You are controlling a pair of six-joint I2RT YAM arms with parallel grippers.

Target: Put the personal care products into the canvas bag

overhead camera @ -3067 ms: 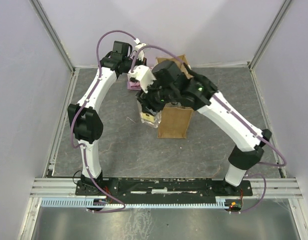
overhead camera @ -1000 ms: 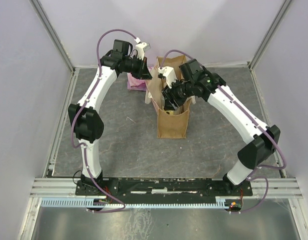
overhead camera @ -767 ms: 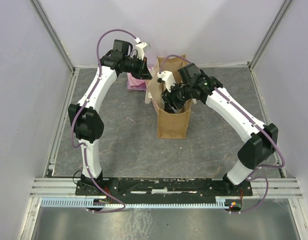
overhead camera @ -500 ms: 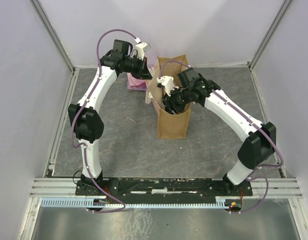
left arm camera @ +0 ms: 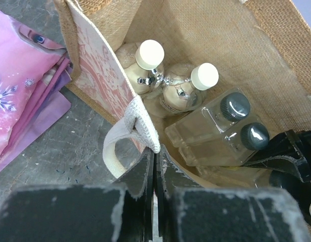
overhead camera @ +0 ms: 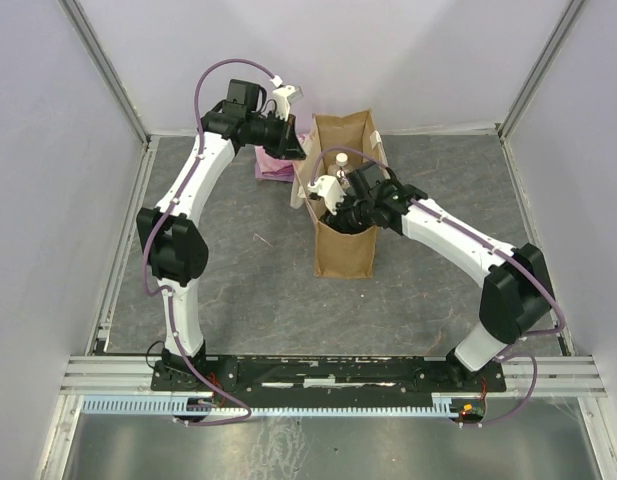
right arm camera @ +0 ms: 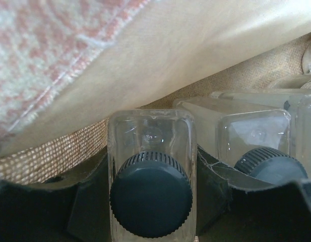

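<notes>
The tall tan canvas bag [overhead camera: 346, 255] stands mid-table with its mouth open. My left gripper [left arm camera: 155, 157] is shut on the bag's near rim, right by the white handle [left arm camera: 140, 118], and holds that side out. Two round bottles with white caps [left arm camera: 149, 53] and two squarish bottles with dark caps [left arm camera: 234, 106] lie inside. My right gripper [right arm camera: 151, 189] is down inside the bag, shut on a squarish clear bottle with a dark cap [right arm camera: 151, 136]. Another squarish bottle [right arm camera: 253, 133] lies just to its right. From above, my right gripper [overhead camera: 338, 207] is sunk in the bag's mouth.
A flat pink packet [overhead camera: 273, 165] lies on the grey table just left of the bag, under my left arm; it also fills the left wrist view's upper left corner [left arm camera: 19, 70]. Pale walls close the table off at the back and both sides.
My right arm has swung down, carrying its bottle from above the bag's mouth to deep inside it. The left gripper has kept its hold on the rim.
</notes>
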